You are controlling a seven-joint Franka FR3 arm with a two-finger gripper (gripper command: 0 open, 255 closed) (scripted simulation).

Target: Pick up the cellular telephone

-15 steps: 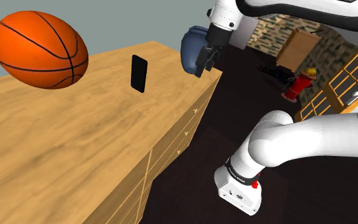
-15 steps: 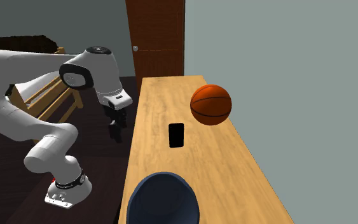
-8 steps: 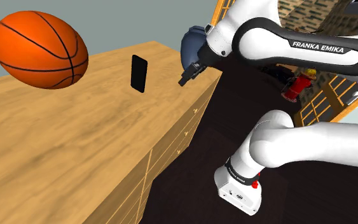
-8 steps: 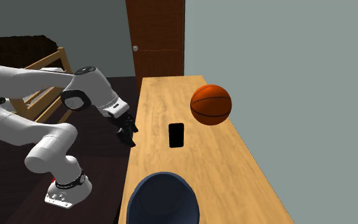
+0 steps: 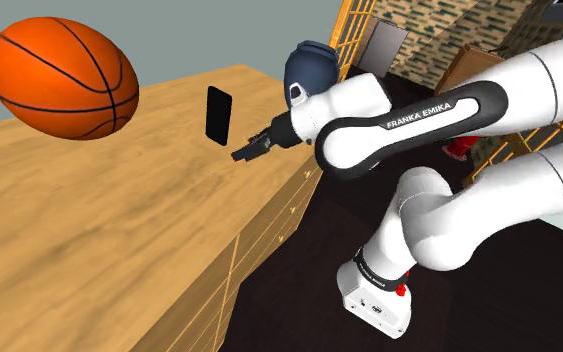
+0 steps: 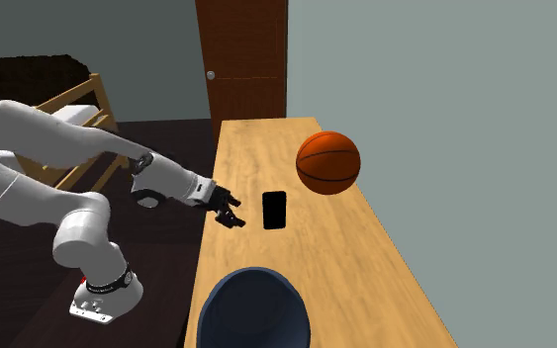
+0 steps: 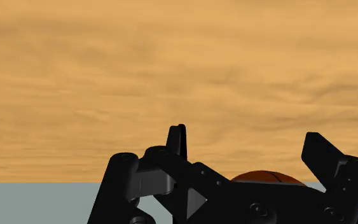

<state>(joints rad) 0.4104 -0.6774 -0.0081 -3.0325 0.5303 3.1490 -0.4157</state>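
On the wooden dresser top, the black phone stands upright between the basketball and the gripper, which hangs near it at the edge, jaws apart and empty. Coming in so low and sideways, it could shove the thin phone along the wood toward the ball, or scrape the top, rather than close on it.

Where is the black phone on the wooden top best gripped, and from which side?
Probably across its two long edges, near the middle, coming down from above. The phone seems to stand upright on the wooden top as a thin slab, so only its narrow width suits the open gripper, now beside it.
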